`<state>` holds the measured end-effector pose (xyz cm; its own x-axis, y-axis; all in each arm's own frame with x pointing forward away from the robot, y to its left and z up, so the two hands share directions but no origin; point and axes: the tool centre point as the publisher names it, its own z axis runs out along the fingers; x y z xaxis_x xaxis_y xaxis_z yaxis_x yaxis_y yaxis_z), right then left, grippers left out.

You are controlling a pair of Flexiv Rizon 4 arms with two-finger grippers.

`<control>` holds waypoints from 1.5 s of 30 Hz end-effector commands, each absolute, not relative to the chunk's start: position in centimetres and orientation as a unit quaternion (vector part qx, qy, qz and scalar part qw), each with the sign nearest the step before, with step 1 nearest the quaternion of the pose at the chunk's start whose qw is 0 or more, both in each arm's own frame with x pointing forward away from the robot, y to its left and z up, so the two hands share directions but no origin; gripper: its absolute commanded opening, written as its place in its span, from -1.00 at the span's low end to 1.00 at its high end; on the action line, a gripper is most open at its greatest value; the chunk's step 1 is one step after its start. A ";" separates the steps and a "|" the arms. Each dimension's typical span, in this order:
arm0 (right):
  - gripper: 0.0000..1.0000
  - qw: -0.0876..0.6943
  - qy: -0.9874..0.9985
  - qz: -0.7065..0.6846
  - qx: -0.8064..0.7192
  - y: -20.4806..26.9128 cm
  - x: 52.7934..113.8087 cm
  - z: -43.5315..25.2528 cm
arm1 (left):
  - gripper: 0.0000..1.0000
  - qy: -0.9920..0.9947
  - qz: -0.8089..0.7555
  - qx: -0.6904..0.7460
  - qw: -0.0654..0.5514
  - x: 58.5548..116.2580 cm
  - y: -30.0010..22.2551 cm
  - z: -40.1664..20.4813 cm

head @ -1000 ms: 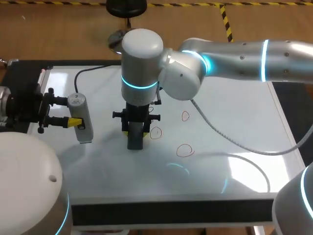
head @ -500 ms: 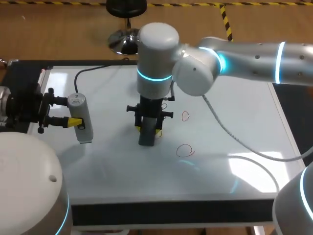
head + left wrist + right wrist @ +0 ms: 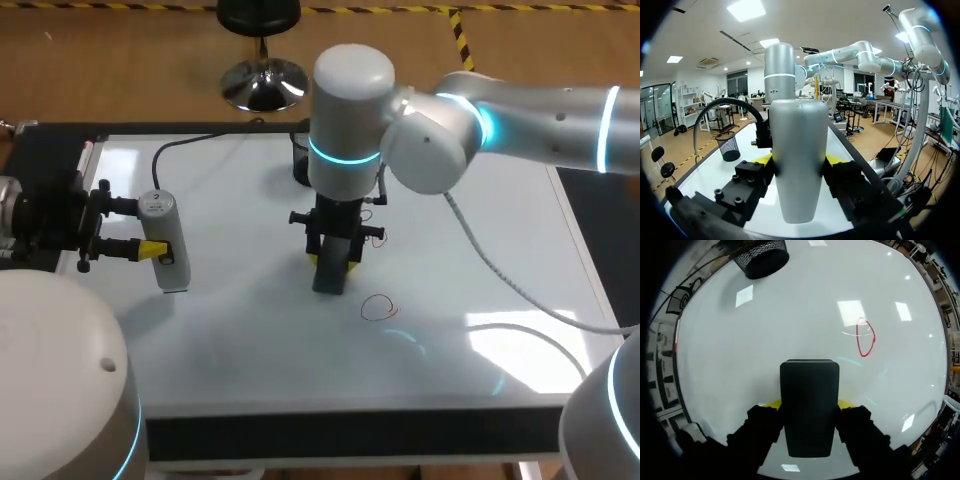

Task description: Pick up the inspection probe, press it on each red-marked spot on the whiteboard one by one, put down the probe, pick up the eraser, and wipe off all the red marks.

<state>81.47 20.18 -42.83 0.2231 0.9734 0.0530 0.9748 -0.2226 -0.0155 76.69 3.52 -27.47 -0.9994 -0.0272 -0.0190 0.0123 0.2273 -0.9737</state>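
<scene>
Squarely between the right tool point(image 3: 808, 404) tips, the eraser point(image 3: 809, 385).

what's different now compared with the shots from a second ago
The right gripper, shut on the black rectangular eraser, slid along the whiteboard toward the robot's right. It passed over the middle red circle, which no longer shows, wiped or hidden behind it. The left gripper stayed put, shut on the silver cylindrical probe. The nearest red circle is unchanged.
</scene>
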 end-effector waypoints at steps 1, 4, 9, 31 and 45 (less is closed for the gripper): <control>-1.00 0.016 -0.627 -0.040 -0.777 18.0 80.1 -42.5 | -1.00 0.784 -0.620 -0.005 0.018 76.5 3.5 -27.2; -1.00 0.007 -0.637 -0.056 -0.769 18.6 79.7 -40.7 | -1.00 0.784 -0.620 -0.005 0.018 76.5 3.5 -27.2; -1.00 0.002 -0.651 -0.079 -0.755 19.9 78.7 -38.5 | -1.00 0.784 -0.620 -0.005 0.018 76.5 3.5 -27.2; -1.00 0.019 -0.702 -0.063 -0.709 26.6 76.7 -41.1 | -1.00 0.784 -0.620 -0.005 0.018 76.5 3.5 -27.2; -1.00 0.024 -0.701 -0.041 -0.712 26.0 77.2 -43.2 | -1.00 0.784 -0.620 -0.005 0.018 76.5 3.5 -27.2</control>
<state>76.82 26.31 -42.51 0.0123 0.9955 0.0938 0.9995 -0.0151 0.0288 76.68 3.51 -27.47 -0.9994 -0.0272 -0.0191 0.0124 0.2273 -0.9737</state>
